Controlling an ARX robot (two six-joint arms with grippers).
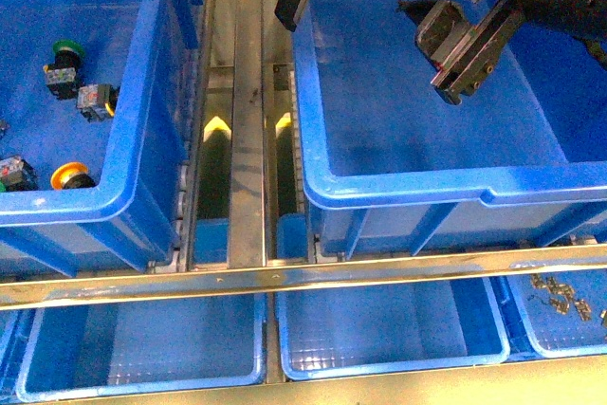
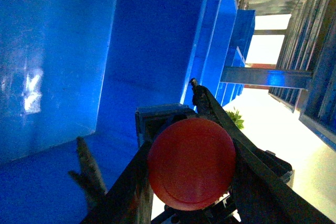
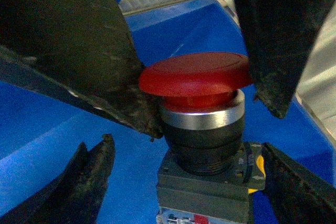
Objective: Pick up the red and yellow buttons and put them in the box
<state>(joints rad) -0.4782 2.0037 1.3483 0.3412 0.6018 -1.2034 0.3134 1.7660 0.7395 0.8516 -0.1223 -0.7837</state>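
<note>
**Lowering one red button into the box**

In the side bin (image 1: 131,130), a yellow button (image 1: 69,175) is still waiting. Over the box (image 1: 408,185), the left gripper (image 2: 173,124) is clamping a red cap (image 2: 191,163), which is facing back at the wrist, its long axis running along the jaws. The right gripper (image 3: 205,103) has its fingers about the body of the same red button (image 3: 197,74), seen side-on with the switch body trailing away. Ideally each arm is sinking close to the floor before its jaws spread, to limit bouncing.
</note>
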